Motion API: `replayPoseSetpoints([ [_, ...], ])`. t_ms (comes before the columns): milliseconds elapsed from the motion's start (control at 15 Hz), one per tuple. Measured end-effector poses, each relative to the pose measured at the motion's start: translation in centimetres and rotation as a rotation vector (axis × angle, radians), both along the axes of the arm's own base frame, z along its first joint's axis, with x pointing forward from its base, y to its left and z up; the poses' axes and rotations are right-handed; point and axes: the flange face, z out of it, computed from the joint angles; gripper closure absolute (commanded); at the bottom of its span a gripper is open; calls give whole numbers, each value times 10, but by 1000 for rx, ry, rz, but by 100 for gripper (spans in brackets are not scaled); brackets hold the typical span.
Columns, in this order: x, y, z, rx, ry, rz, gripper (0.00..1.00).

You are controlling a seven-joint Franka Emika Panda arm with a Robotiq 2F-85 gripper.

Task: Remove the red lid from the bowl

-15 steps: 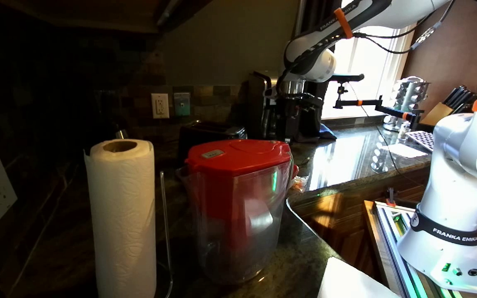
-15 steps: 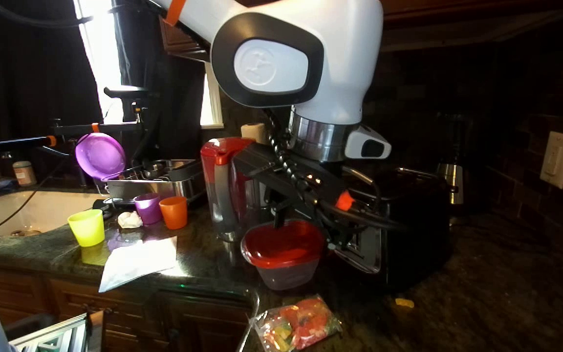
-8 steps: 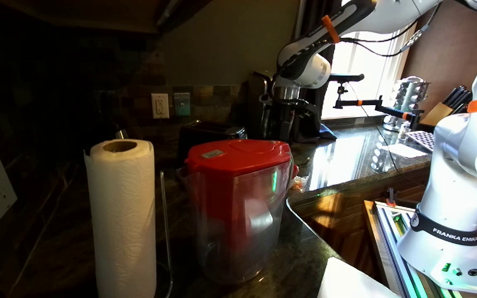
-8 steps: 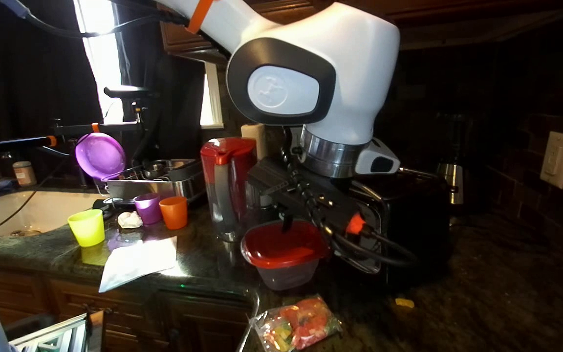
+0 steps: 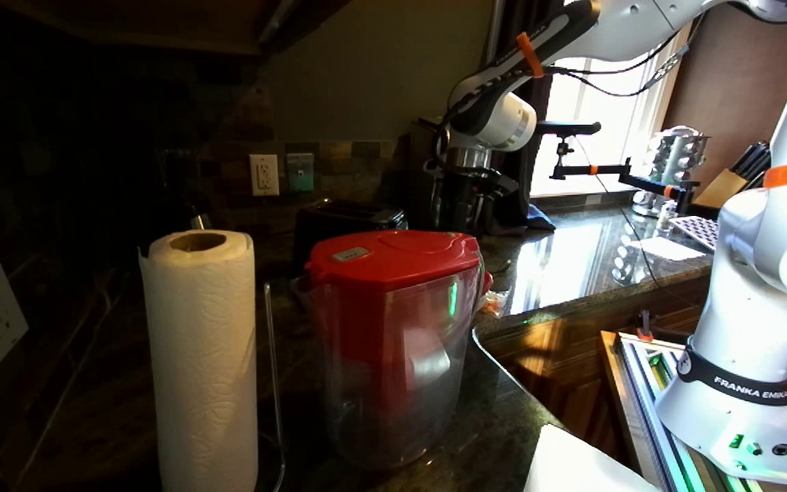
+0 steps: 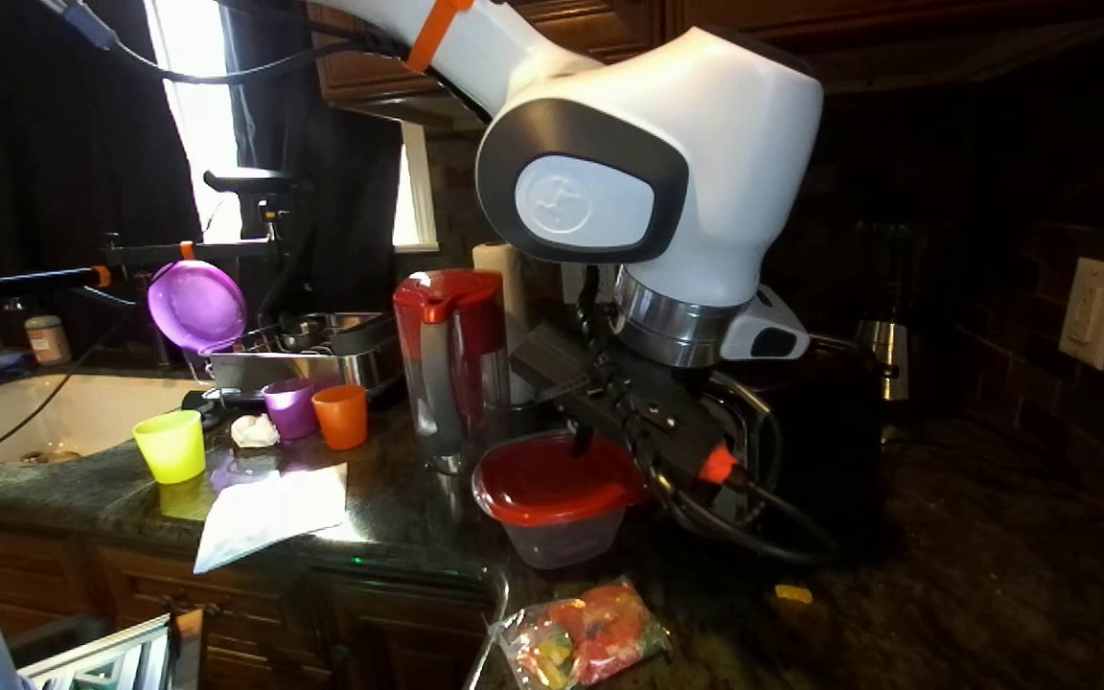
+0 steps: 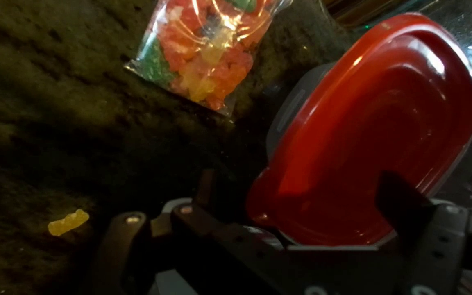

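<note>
The glossy red lid (image 6: 552, 484) covers the clear plastic bowl (image 6: 566, 544) on the dark counter in an exterior view. From the wrist, the red lid (image 7: 367, 123) fills the right half, and a strip of the bowl (image 7: 287, 110) shows below its rim. My gripper (image 7: 303, 190) stands open over the lid's near end, where a small tab sticks out. One fingertip (image 7: 206, 186) is off to the tab's left, above dark counter; the opposite one (image 7: 400, 194) overlaps the lid's right side. Whether either touches is unclear. Behind the large pitcher (image 5: 393, 355), the bowl is largely hidden.
A bag of candy (image 6: 586, 637) lies in front of the bowl, and a yellow candy (image 6: 793, 594) to its right. A black toaster (image 6: 820, 450) stands close beside the gripper. The red-topped pitcher (image 6: 451, 364) is just behind; cups (image 6: 339, 417) sit farther left.
The arm has come down and shifted to the right in the view that shows the bowl, toward the toaster. Lid and bowl have kept their place. The jaws remain open.
</note>
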Motion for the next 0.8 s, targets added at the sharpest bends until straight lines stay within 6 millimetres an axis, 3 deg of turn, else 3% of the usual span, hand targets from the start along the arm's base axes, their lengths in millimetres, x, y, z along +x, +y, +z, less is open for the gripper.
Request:
replayPoseSetpoints([
  [133, 4, 0, -3, 3, 4, -2, 14],
  [333, 8, 2, -8, 3, 12, 2, 47],
  [800, 15, 2, -13, 0, 21, 6, 99],
])
